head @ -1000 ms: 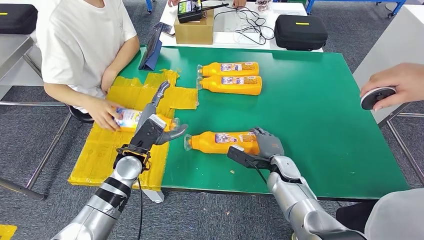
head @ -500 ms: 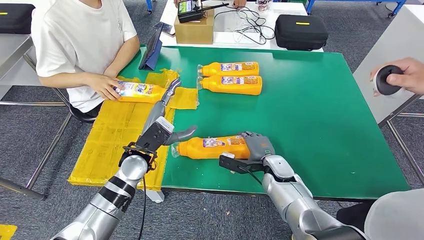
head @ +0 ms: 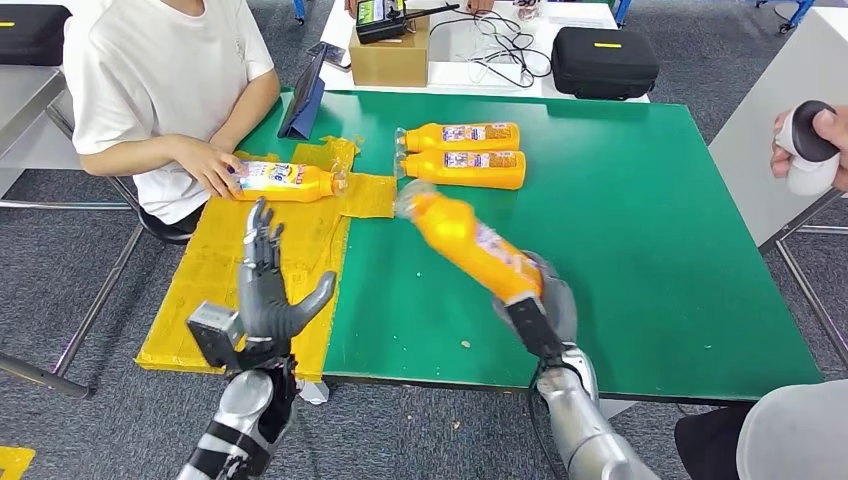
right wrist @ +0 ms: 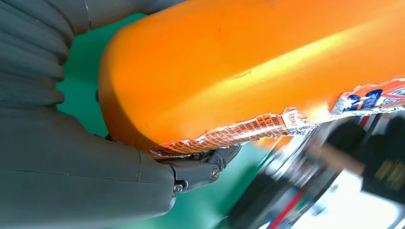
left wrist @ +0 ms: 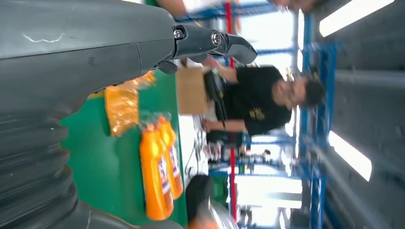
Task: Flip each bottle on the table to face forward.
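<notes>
Gripping the orange bottle (head: 468,243) by its base end, my right hand (head: 540,300) has it clear of the green desk (head: 640,230), tilted with the cap end pointing up and away toward the two orange bottles (head: 460,155) lying side by side at the desk's far side. From the right wrist camera the fingers (right wrist: 200,169) are wrapped round the fat smooth body (right wrist: 229,62), right at the torn edge of the label.

It looks like rigid plastic, full of liquid, so I'd judge it has some weight and wants to swing from this end hold. The bare plastic reads as slick; the label gives a bit more bite. A hold nearer the middle would likely balance better for turning it.

My left hand (head: 265,295) hangs empty, fingers spread and raised, over the yellow sheet (head: 230,270) beside the desk's edge. On that sheet a person's hand (head: 215,170) rests on a fourth orange bottle (head: 285,182), label up.
</notes>
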Motion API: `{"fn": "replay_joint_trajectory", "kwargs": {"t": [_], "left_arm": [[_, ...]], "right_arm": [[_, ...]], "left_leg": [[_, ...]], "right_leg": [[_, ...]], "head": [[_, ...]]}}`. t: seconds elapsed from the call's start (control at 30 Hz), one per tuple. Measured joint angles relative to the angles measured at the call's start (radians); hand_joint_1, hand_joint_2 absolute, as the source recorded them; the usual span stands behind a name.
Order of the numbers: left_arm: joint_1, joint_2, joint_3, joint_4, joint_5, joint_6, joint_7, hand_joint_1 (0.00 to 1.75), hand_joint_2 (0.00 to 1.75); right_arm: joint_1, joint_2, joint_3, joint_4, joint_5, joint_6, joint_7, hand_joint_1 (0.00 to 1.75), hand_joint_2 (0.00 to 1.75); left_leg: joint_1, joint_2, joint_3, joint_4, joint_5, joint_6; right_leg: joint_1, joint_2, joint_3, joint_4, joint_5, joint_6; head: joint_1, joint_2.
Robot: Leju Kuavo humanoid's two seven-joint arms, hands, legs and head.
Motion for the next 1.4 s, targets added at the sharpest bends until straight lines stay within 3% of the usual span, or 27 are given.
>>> {"fn": "replay_joint_trajectory", "kwargs": {"t": [0.2,0.33,0.43,0.63,0.8,0.97,1.1,1.4], "left_arm": [[0.125,-0.030,0.036,-0.113,0.027,-0.005,-0.010,0.00,1.75],[0.172,-0.029,0.011,-0.142,0.026,-0.139,0.038,0.00,1.75],[0.180,-0.017,-0.037,-0.115,0.008,-0.240,0.048,0.00,1.75],[0.181,-0.002,-0.086,-0.069,-0.001,-0.273,0.046,0.00,1.75],[0.154,-0.001,-0.130,0.024,0.024,-0.374,0.058,0.00,1.75],[0.112,-0.023,-0.132,0.121,0.163,-0.420,0.075,0.00,1.75],[0.086,-0.030,-0.130,0.157,0.178,-0.431,0.088,0.00,1.75],[0.082,-0.027,-0.129,0.183,0.148,-0.406,0.068,0.00,1.75]], "right_arm": [[0.102,-0.002,-0.015,-0.152,-0.150,-0.003,0.000,1.75,1.75],[0.136,0.002,-0.009,-0.208,-0.193,0.087,0.000,1.75,1.75],[0.145,0.014,0.021,-0.224,-0.201,0.178,-0.001,1.75,1.75],[0.152,0.031,0.068,-0.236,-0.193,0.220,-0.001,1.75,1.75],[0.159,0.065,0.174,-0.236,-0.114,0.295,0.005,1.75,1.75],[0.175,0.115,0.337,-0.214,-0.023,0.224,0.013,1.75,1.75],[0.176,0.127,0.443,-0.180,0.023,0.193,0.019,1.75,1.75],[0.155,0.121,0.541,-0.152,0.066,0.154,0.071,1.75,1.75]], "left_leg": [[0.000,0.001,0.000,0.000,0.000,0.000],[0.000,0.000,0.000,0.000,0.000,0.000],[0.000,0.001,0.000,0.000,0.000,0.000],[0.000,0.000,0.000,0.000,0.000,0.000],[0.000,0.002,0.000,0.000,0.000,0.000],[0.001,0.000,0.000,0.000,0.000,0.000],[0.001,0.001,0.000,0.000,0.000,0.000],[0.001,0.001,0.000,0.000,0.000,0.000]], "right_leg": [[0.000,0.000,0.000,0.000,0.000,0.000],[0.000,0.000,0.000,0.000,0.000,0.000],[0.000,0.000,0.000,0.000,0.000,0.000],[0.000,0.000,0.000,0.000,0.000,0.000],[0.000,0.000,-0.001,0.000,0.000,0.000],[0.001,0.000,-0.001,0.000,0.000,-0.001],[0.001,0.000,-0.001,0.000,0.000,-0.001],[0.001,0.000,-0.001,0.000,0.000,-0.001]], "head": [[0.000,0.000],[0.000,0.000],[0.000,0.000],[0.000,0.000],[0.000,0.000],[0.000,0.000],[0.000,0.000],[0.000,0.000]]}}
